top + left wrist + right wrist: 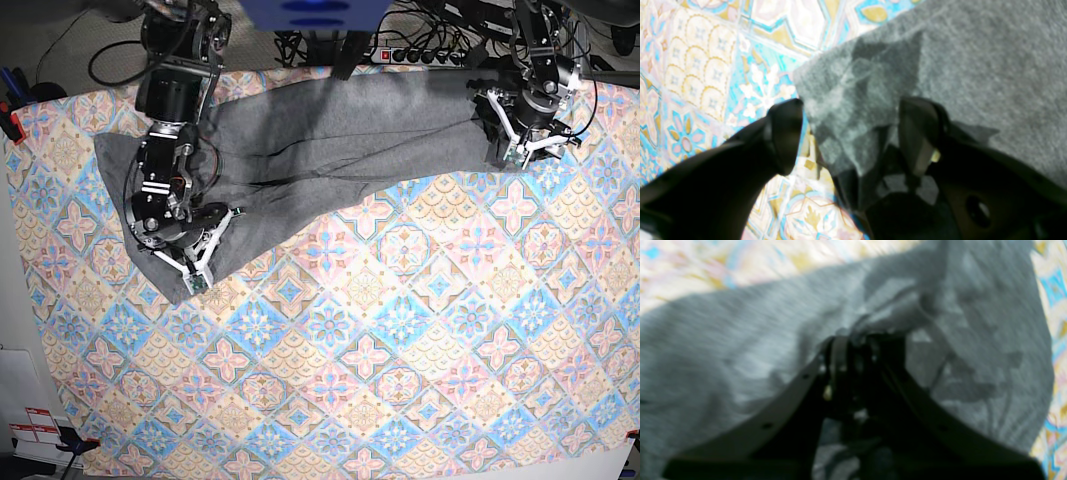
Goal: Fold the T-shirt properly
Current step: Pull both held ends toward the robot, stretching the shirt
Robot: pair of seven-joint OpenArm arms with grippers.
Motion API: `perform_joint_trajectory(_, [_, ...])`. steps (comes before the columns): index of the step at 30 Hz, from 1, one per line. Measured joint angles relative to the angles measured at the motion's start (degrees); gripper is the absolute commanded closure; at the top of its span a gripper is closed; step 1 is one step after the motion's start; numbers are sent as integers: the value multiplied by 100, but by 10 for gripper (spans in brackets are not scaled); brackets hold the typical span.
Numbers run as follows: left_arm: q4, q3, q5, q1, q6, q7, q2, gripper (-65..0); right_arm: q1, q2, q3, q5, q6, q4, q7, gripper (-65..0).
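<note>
**Grippers set at both ends of the shirt**

Grippers are parked at opposite ends of the T-shirt (330,150), which is laid out long and rumpled along the far edge of the tablecloth (400,350), presumably so both ends can be lifted together. A bunch of grey fabric is pinched tight by the right gripper (855,338) at one end. At the other end, the left gripper (850,123) is spread wide, with a corner of cloth sitting between its jaws, not clamped yet.
</note>
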Motion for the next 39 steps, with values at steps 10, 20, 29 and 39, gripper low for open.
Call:
perform_joint_trajectory(10, [0, 0, 13, -4, 2, 2, 2, -450, -186, 46, 1237, -48, -61, 717, 17, -49])
perform_joint_trajectory(20, [0, 0, 2, -2, 0, 0, 2, -450, -520, -4, 1650, -26, -39, 1163, 44, -53])
perform_joint_trajectory(29, [0, 0, -52, 20, 9, -7, 9, -453, -822, -39, 1613, 17, -13, 1163, -4, -86])
perform_joint_trajectory(39, [149, -96, -1029, 339, -321, 76, 74, -454, -1021, -42, 1609, -28, 7, 1255, -52, -232])
